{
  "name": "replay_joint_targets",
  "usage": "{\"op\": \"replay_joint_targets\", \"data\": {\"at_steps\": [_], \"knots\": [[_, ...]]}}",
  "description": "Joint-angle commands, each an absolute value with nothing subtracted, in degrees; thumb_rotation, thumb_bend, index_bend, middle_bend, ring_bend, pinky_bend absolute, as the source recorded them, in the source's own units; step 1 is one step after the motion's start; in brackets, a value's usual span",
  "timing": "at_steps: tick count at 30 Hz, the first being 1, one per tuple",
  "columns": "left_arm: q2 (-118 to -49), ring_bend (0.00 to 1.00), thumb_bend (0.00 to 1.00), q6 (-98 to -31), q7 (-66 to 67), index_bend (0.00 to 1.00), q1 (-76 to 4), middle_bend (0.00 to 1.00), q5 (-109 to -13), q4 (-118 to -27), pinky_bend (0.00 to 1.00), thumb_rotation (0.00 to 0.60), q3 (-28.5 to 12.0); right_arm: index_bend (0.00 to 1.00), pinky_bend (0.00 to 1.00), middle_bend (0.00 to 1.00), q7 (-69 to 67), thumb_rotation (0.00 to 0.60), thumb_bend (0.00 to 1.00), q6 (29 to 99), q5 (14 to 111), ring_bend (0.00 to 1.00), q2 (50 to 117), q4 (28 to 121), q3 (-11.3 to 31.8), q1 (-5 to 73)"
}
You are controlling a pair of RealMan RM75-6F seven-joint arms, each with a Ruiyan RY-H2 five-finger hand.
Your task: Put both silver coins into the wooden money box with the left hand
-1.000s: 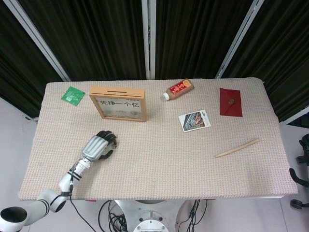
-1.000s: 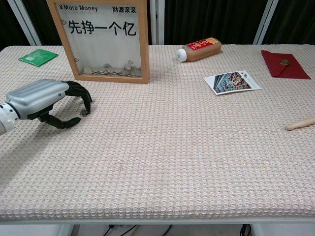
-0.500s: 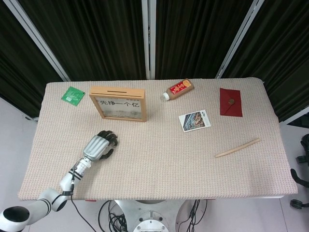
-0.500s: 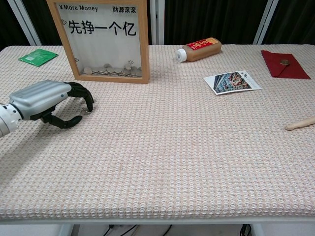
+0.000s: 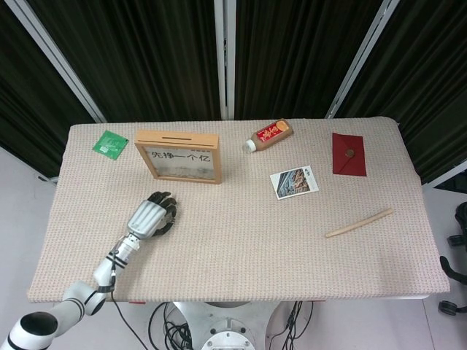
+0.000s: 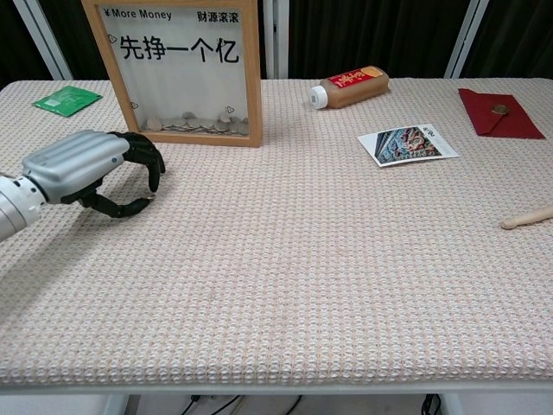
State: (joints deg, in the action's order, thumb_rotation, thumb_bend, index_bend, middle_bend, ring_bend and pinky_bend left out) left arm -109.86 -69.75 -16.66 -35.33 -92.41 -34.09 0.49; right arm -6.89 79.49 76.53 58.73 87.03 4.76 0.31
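The wooden money box (image 5: 177, 156) (image 6: 183, 69) stands upright at the back left, with a slot in its top edge and several coins lying behind its glass. My left hand (image 5: 153, 214) (image 6: 95, 169) is down at the cloth just in front of and left of the box, palm down, with its fingers curled over the thumb and a gap between them. A small silvery glint shows at the thumb tip in the chest view; I cannot tell whether it is a coin or whether it is held. No loose silver coin shows plainly on the cloth. My right hand shows only at the right edge of the head view.
A green packet (image 5: 110, 142) lies at the back left corner. A bottle (image 5: 268, 135) lies on its side right of the box. Further right are a photo card (image 5: 294, 181), a red envelope (image 5: 349, 154) and a wooden stick (image 5: 359, 222).
My left hand has moved a little toward the money box; its fingertips are still down at the cloth.
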Motion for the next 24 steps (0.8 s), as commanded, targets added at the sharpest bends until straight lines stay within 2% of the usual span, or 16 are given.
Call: {"op": "replay_joint_targets", "data": {"at_steps": [1, 5, 12, 19, 24], "knots": [[-110.5, 0.15, 0.24, -70.5, -17.5, 0.48, -35.3, 0.3, -92.7, -32.7, 0.23, 0.6, 0.6, 0.0, 0.0, 0.0, -6.9, 0.6, 0.28, 79.4, 76.5, 0.0, 58.7, 87.0, 4.8, 0.3], [-110.6, 0.15, 0.25, -71.5, -17.9, 0.46, -35.1, 0.3, -92.7, -32.2, 0.22, 0.6, 0.6, 0.0, 0.0, 0.0, -6.8, 0.6, 0.28, 79.2, 76.4, 0.0, 58.8, 86.9, 4.8, 0.4], [-110.4, 0.15, 0.33, -71.8, -18.1, 0.5, -35.1, 0.3, -92.7, -32.4, 0.22, 0.6, 0.7, 0.0, 0.0, 0.0, -6.7, 0.6, 0.28, 79.2, 76.7, 0.0, 58.8, 87.1, 4.7, 0.5], [-110.3, 0.15, 0.35, -71.6, -18.0, 0.53, -35.2, 0.3, -92.5, -32.6, 0.22, 0.6, 0.7, 0.0, 0.0, 0.0, -6.7, 0.6, 0.28, 79.2, 76.6, 0.0, 58.6, 87.1, 4.7, 0.3], [-110.1, 0.15, 0.41, -71.6, -17.9, 0.55, -35.1, 0.32, -92.3, -33.1, 0.22, 0.6, 0.6, 0.0, 0.0, 0.0, -6.6, 0.6, 0.28, 79.0, 76.6, 0.0, 58.5, 87.1, 4.7, 0.4]]}}
